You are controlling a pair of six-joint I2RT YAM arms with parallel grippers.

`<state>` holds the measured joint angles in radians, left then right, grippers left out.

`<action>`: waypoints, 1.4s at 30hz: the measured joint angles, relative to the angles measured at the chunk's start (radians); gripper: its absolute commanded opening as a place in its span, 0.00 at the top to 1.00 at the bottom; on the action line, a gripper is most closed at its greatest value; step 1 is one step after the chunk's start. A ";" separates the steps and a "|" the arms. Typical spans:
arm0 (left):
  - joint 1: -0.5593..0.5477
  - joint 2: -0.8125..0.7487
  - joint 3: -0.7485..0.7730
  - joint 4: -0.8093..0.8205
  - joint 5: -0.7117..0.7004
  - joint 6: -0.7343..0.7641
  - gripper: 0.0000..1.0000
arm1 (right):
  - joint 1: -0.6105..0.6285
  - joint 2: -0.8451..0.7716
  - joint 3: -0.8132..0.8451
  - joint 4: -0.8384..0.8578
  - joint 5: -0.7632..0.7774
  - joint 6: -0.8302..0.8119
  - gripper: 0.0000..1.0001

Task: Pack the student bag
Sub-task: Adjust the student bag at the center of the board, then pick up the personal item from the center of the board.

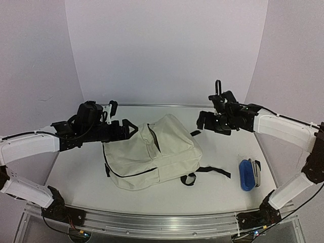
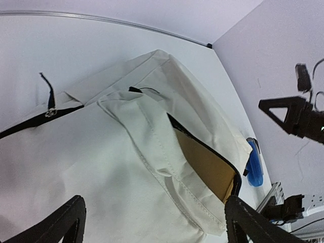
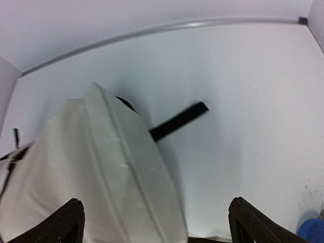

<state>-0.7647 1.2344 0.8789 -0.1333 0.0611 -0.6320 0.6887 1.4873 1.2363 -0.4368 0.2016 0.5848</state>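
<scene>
A robotics lab test cell; a plain white backdrop point(image 1: 167, 45) curves round a white table point(image 1: 223, 152); an aluminium rail point(image 1: 162, 225) at its near edge carries the left arm point(image 1: 28, 147), right arm point(image 1: 283, 126) and exposed wiring point(image 1: 76, 230).

The student bag point(image 3: 101, 167) runs blurred off the right wrist view's bottom edge.

1. We read no txt, labels, brands or nos. on the student bag point(image 1: 152, 152), any view.
2. Blue item point(image 1: 245, 174) near it: too small, we can't make out any marks.
</scene>
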 measured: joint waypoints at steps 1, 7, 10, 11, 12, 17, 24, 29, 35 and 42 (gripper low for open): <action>0.008 -0.015 -0.012 -0.006 -0.005 0.002 0.00 | -0.033 0.000 -0.032 -0.017 -0.002 0.011 0.02; 0.069 -0.070 -0.036 -0.024 0.017 0.004 0.00 | -0.234 -0.018 -0.218 -0.098 -0.035 0.065 0.02; 0.104 -0.072 -0.036 -0.029 0.042 0.004 0.00 | -0.332 -0.033 -0.290 -0.114 -0.042 0.094 0.02; 0.112 -0.072 -0.036 -0.034 0.044 0.004 0.00 | -0.358 -0.041 -0.311 -0.121 -0.040 0.106 0.02; 0.117 -0.072 -0.037 -0.036 0.045 0.004 0.00 | -0.381 -0.053 -0.333 -0.128 -0.038 0.120 0.02; 0.119 -0.072 -0.044 -0.051 0.056 0.005 0.00 | -0.445 -0.110 -0.387 -0.165 -0.024 0.186 0.02; 0.120 -0.069 -0.071 -0.049 0.088 0.008 0.00 | -0.477 -0.190 -0.443 -0.231 -0.015 0.258 0.02; 0.121 -0.062 -0.072 -0.042 0.104 0.009 0.00 | -0.477 -0.195 -0.488 -0.246 -0.049 0.270 0.02; 0.121 -0.060 -0.076 -0.031 0.119 0.008 0.00 | -0.477 -0.195 -0.511 -0.261 -0.079 0.275 0.03; 0.121 -0.061 -0.088 -0.019 0.121 0.006 0.00 | -0.477 -0.154 -0.522 -0.241 -0.114 0.260 0.06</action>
<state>-0.6441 1.1732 0.7907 -0.1524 0.1818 -0.6258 0.2119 1.3332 0.7148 -0.6777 0.0880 0.8445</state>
